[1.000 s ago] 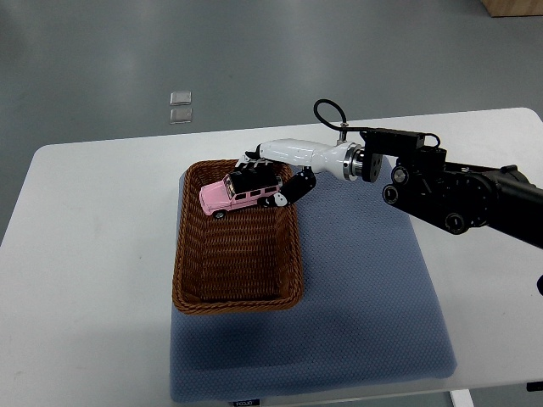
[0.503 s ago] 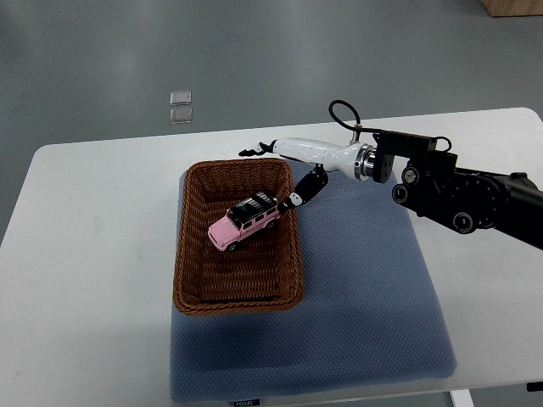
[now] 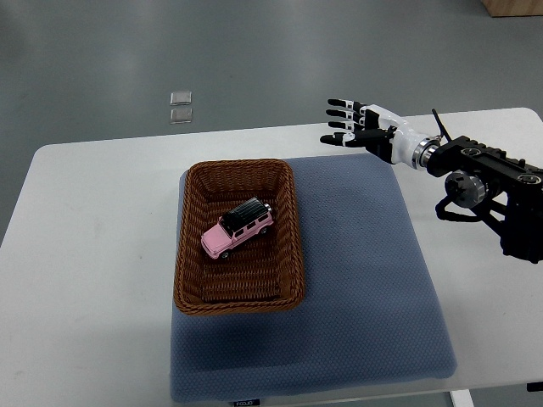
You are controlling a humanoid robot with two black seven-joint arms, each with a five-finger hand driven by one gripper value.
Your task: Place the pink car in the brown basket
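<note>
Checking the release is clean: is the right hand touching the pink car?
Apart. The top view shows the right hand open over the mat's far edge, while the pink car lies inside the brown basket.

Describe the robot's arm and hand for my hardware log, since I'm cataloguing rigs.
Only the right hand shows: white shell with black finger joints and dark fingertips, joined by a silvery wrist ring to a black, blocky forearm with round fittings and a thin black cable at the wrist.
</note>
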